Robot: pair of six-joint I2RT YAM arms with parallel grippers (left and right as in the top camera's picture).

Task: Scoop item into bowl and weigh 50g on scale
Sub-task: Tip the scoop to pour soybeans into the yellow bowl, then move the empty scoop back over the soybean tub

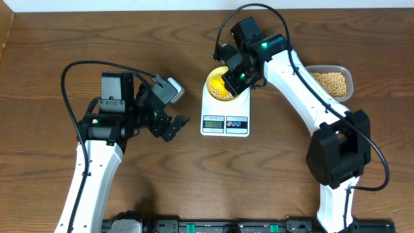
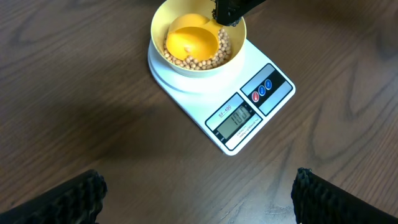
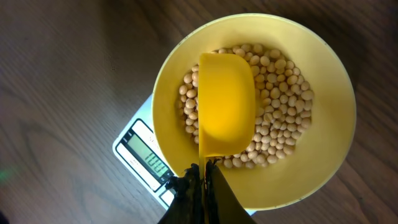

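The pale yellow bowl (image 1: 211,79) stands on the white scale (image 1: 225,123), whose display is lit. Tan beans (image 3: 280,130) cover the bowl's bottom. A yellow scoop (image 3: 225,112) sits inside the bowl over the beans, no beans showing on it. My right gripper (image 3: 205,175) is shut on its thin handle at the bowl's right rim (image 3: 323,162). In the left wrist view the bowl (image 2: 180,67), scoop (image 2: 191,42) and scale (image 2: 249,115) lie ahead. My left gripper (image 2: 199,199) is open above bare table, left of the scale, holding nothing.
A clear plastic container (image 1: 331,82) of more beans stands to the right of the scale, behind my right arm. My left arm (image 1: 116,120) lies over the table's left half. The table's far edge runs along the top.
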